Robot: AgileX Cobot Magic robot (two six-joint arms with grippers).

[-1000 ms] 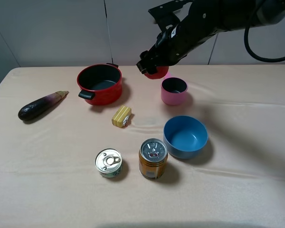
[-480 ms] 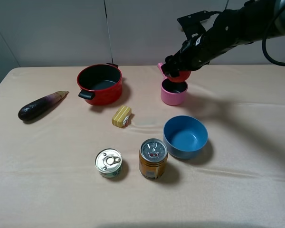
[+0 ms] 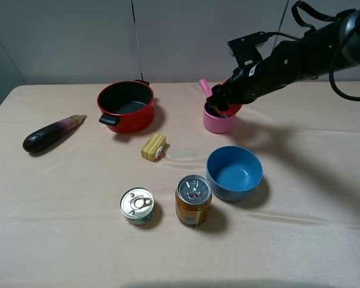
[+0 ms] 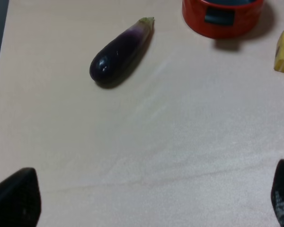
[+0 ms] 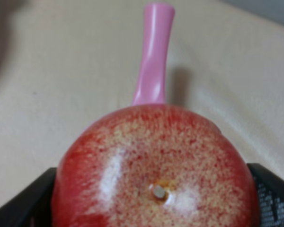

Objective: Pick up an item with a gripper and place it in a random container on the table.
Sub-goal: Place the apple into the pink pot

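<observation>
My right gripper (image 3: 224, 103) is shut on the red fruit (image 3: 230, 109) and holds it at the mouth of the pink saucepan (image 3: 218, 122), at the back of the table (image 3: 300, 180). In the right wrist view the speckled red fruit (image 5: 154, 169) fills the frame between the black fingers (image 5: 23, 201), with the saucepan's pink handle (image 5: 154, 52) beyond it. My left gripper (image 4: 146, 198) is open over bare cloth, only its black fingertips (image 4: 14, 198) showing; it is out of the exterior view.
A red pot (image 3: 126, 105) with black handles stands left of the saucepan. An eggplant (image 3: 51, 133) lies far left. A yellow block (image 3: 153, 146), a blue bowl (image 3: 234, 173) and two cans (image 3: 193, 199) sit nearer the front.
My right arm carried the red fruit rightward from behind the saucepan and lowered it to the saucepan's mouth. The left gripper's earlier state is not shown.
</observation>
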